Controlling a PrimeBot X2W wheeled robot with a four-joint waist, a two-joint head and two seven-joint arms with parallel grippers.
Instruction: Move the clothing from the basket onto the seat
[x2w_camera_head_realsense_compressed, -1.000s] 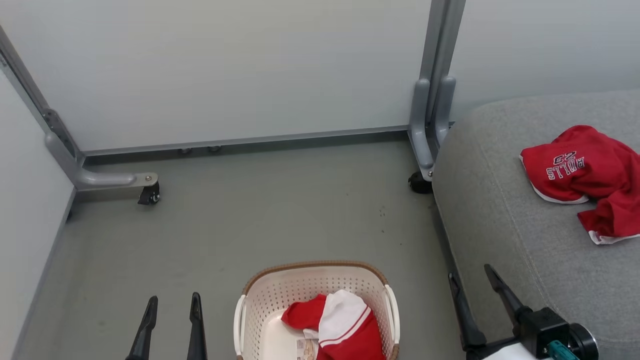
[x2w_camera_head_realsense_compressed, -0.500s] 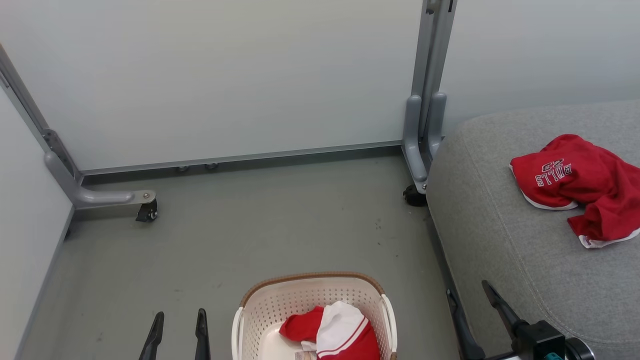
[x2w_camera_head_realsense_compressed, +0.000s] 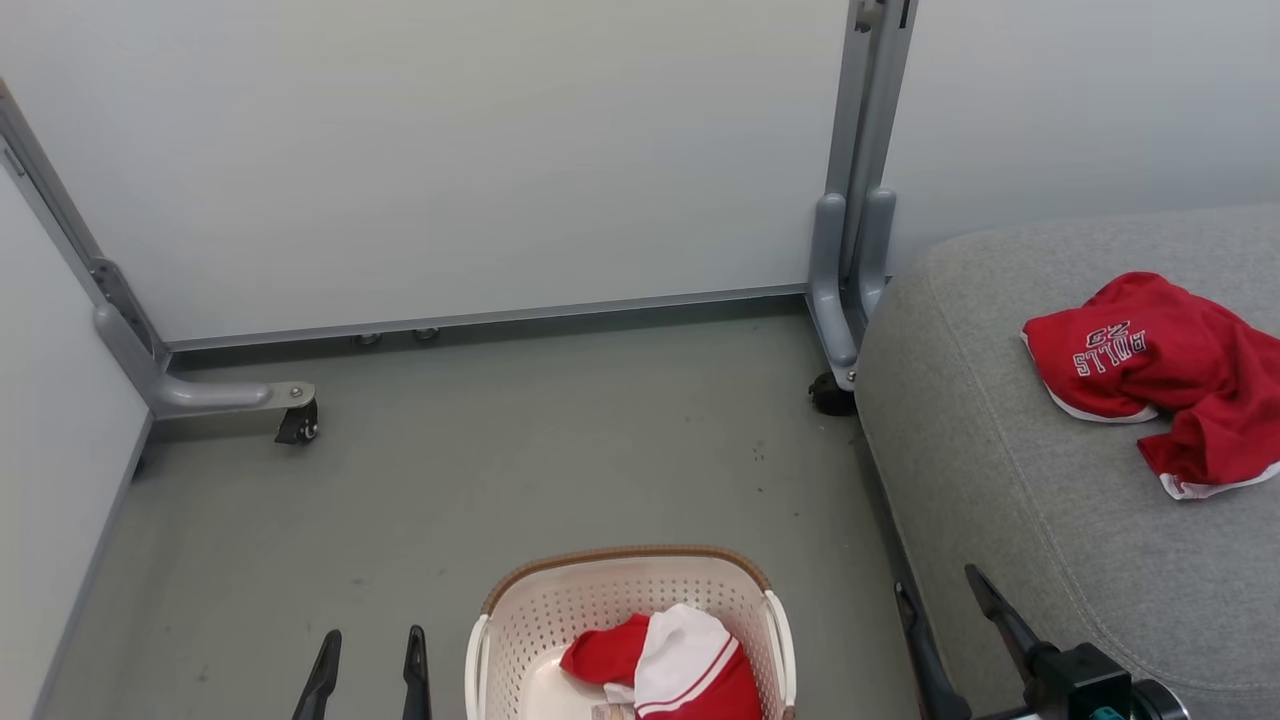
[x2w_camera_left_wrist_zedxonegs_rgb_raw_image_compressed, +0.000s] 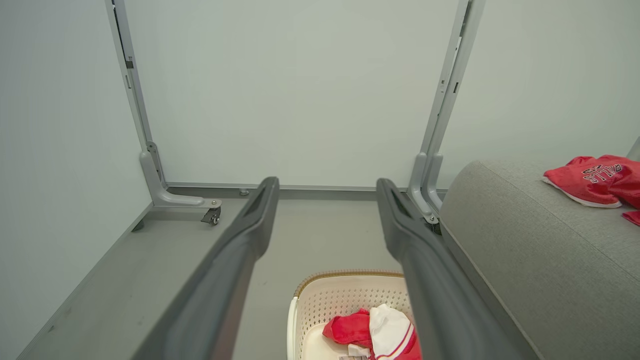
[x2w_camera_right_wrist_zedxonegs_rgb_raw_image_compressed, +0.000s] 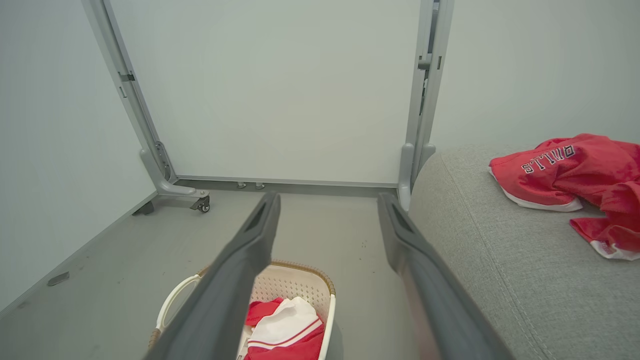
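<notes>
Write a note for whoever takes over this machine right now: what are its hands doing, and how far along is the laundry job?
Left hand: open, empty, low beside the basket.
Right hand: open, empty, at the near edge of the seat.
Done: the BULLS 23 garment lies on the seat.
To do: the red-and-white garment lies in the basket; lift it onto the seat.

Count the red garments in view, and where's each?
2. The lettered garment lies on the seat; the white-panel garment sits in the basket. Anything beneath it would be hidden.
</notes>
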